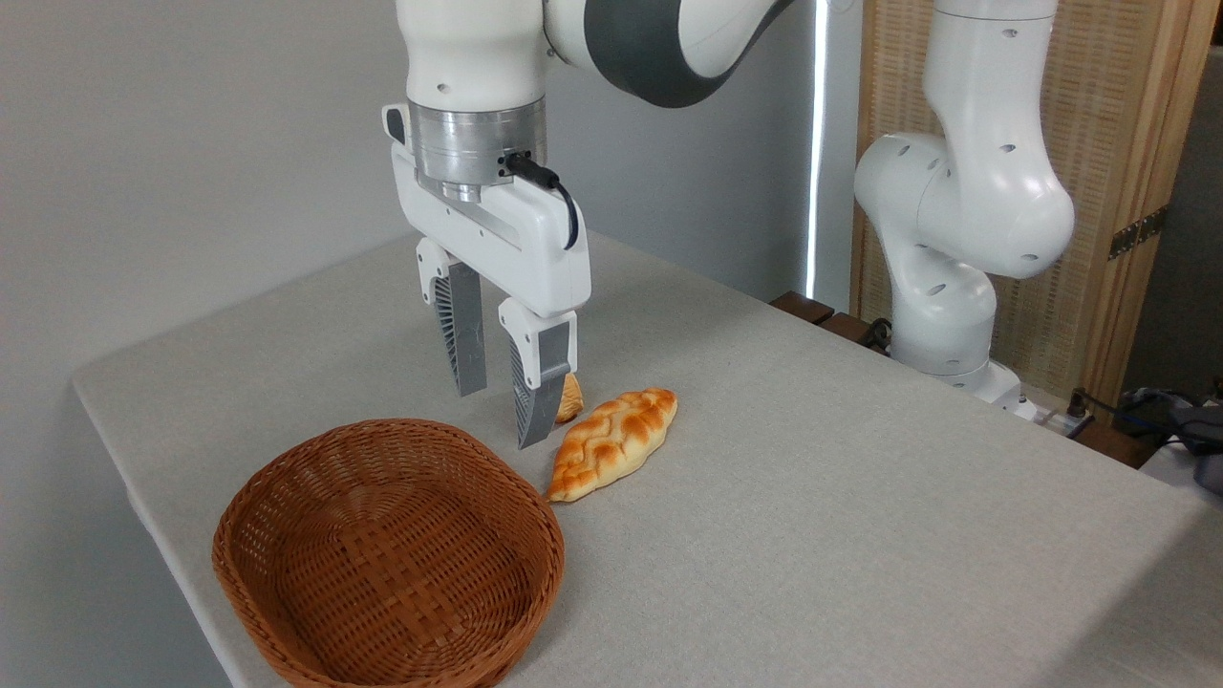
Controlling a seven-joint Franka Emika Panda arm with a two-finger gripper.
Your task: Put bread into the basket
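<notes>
Pincer (500, 414) pointing straight down over the grey table (860, 497), jaws spread with a clear gap, gripping nothing. Behind the right finger (540, 387) — mostly hidden — the bread (570, 398), only a small golden-orange sliver showing, lying on the table; whether touching the finger, cannot tell. Just right of the pincer, the braided loaf (613, 442), lying slantwise. Below and to the left, nearer the camera — the basket (287, 497), woven brown wicker, nothing inside.

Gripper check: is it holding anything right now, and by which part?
Nothing is held. The gripper is open and empty above the table; the bread lies mostly hidden behind its right finger.
</notes>
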